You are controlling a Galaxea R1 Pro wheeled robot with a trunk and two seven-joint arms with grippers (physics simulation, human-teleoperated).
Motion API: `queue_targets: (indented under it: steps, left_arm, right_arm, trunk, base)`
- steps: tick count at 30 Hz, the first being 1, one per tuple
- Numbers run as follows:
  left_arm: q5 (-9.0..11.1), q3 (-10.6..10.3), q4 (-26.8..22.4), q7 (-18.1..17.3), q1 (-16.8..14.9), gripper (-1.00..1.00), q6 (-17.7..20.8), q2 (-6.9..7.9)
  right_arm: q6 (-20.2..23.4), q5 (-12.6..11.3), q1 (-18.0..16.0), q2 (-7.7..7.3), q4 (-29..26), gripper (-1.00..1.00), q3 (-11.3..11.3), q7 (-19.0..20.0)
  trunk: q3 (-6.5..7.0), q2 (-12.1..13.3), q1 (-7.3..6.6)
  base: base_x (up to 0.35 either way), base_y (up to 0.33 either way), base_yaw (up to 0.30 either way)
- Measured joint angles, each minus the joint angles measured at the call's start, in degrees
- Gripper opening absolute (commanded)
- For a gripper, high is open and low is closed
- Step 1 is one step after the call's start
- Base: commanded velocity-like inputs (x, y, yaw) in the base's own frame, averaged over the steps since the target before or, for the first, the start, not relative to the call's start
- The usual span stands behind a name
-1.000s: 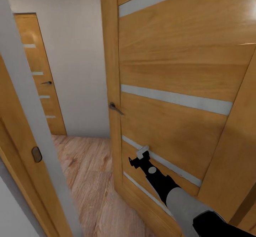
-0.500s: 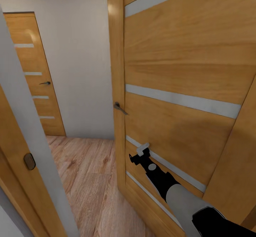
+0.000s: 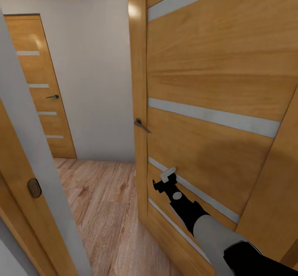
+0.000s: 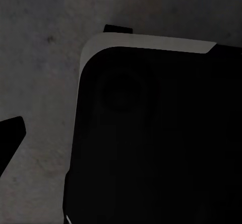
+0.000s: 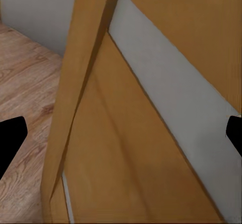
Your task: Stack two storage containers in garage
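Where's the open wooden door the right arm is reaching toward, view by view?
Head view: the open door takes up the right half, with the right gripper at its lower panel.
Right wrist view: the door is close ahead, between the fingertips.
Left wrist view: not in it.
Shared landmark: the door's pale stripe.

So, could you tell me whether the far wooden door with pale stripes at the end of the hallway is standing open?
No, the far wooden door sits shut, flush in its frame against the grey wall.
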Motion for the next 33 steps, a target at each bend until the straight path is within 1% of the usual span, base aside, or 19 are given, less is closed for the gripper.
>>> queue_targets:
  steps: [13,14,20,25,33]
  left_arm:
    - [-0.01,0.0,0.0,0.02,0.0,1.0,0.0,0.0]
    - [-0.01,0.01,-0.03,-0.01,0.01,1.0,0.0,0.0]
    - [-0.03,0.01,-0.15,-0.01,0.01,1.0,0.0,-0.01]
    - [0.02,0.01,-0.11,-0.02,0.0,1.0,0.0,0.0]
    - [0.08,0.01,-0.1,-0.05,0.0,1.0,0.0,0.0]
  right_arm:
    - [0.04,-0.24,0.02,0.0,0.85,1.0,-0.31,-0.37]
    - [-0.57,0.04,0.02,-0.01,2.78,1.0,-0.8,-0.08]
    - [-0.16,-0.16,0.02,-0.01,3.59,1.0,-0.56,-0.43]
    - [-0.27,0.01,0.05,-0.01,3.66,1.0,-0.42,-0.39]
    - [-0.03,0.38,0.04,-0.01,3.51,1.0,-0.06,-0.14]
  trunk:
    - [0.0,0.0,0.0]
    - [-0.01,0.01,0.0]
    - [-0.01,0.0,0.0]
    - [-0.01,0.0,-0.02]
    - [-0.01,0.0,-0.03]
  base:
    - [0.0,0.0,0.0]
    - [0.0,0.0,0.0]
    - [0.022,0.0,0.0]
    - [0.203,0.0,0.0]
    - [0.306,0.0,0.0]
